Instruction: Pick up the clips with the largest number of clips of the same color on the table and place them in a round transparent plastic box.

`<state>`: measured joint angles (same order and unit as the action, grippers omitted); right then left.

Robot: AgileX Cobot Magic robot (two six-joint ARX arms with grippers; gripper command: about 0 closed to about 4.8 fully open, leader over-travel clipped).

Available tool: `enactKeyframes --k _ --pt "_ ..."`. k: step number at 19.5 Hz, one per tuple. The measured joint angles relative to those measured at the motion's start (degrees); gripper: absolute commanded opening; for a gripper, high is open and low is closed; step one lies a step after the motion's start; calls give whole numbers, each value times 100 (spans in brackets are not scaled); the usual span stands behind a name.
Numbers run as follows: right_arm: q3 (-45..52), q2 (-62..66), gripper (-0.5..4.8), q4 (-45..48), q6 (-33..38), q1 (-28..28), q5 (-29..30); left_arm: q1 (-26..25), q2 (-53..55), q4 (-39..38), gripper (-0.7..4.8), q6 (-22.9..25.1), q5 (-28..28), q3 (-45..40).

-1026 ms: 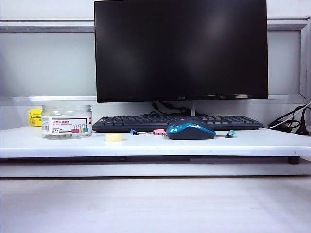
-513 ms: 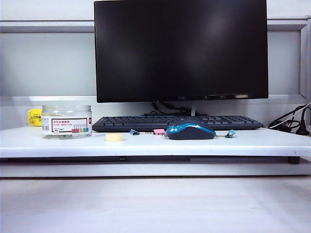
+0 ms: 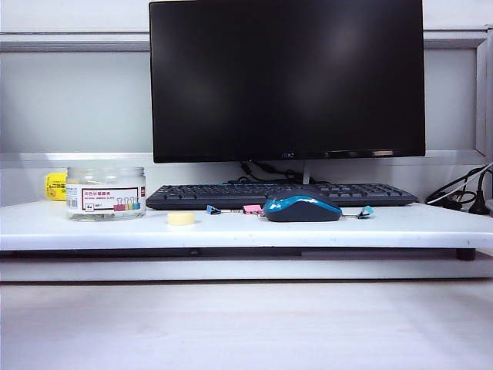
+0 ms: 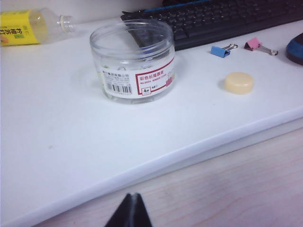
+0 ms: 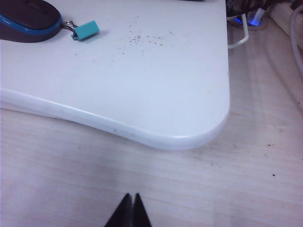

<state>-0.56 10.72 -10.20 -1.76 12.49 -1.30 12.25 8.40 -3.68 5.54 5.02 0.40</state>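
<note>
Beyond left gripper point(image 4: 129, 208) (closed), box point(image 4: 132, 61), right gripper point(image 5: 129, 210).

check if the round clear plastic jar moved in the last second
No. The round clear plastic jar sits at the same spot left of the black keyboard, with the pale yellow round cap in front.

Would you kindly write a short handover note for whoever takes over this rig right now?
Left claw: shut, empty, in front of the white desk, near the round clear box.
Right claw: shut, empty, off the desk's right corner.
On the desk: blue clip, pink clip, teal clip by the mouse.
Done: nothing boxed. Left: every pick and placement.
</note>
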Motion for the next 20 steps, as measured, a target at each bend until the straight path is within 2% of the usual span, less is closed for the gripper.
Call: enactKeyframes --k 8,14,20 --pt "2 0 -4 0 0 -94 2 -13 0 0 -5 0 2 0" --pt "0 2 -4 0 2 -861 -15 -841 0 0 -5 0 13 0" --pt "0 4 -4 0 2 -885 -9 -1001 -2 0 -4 0 -2 0"
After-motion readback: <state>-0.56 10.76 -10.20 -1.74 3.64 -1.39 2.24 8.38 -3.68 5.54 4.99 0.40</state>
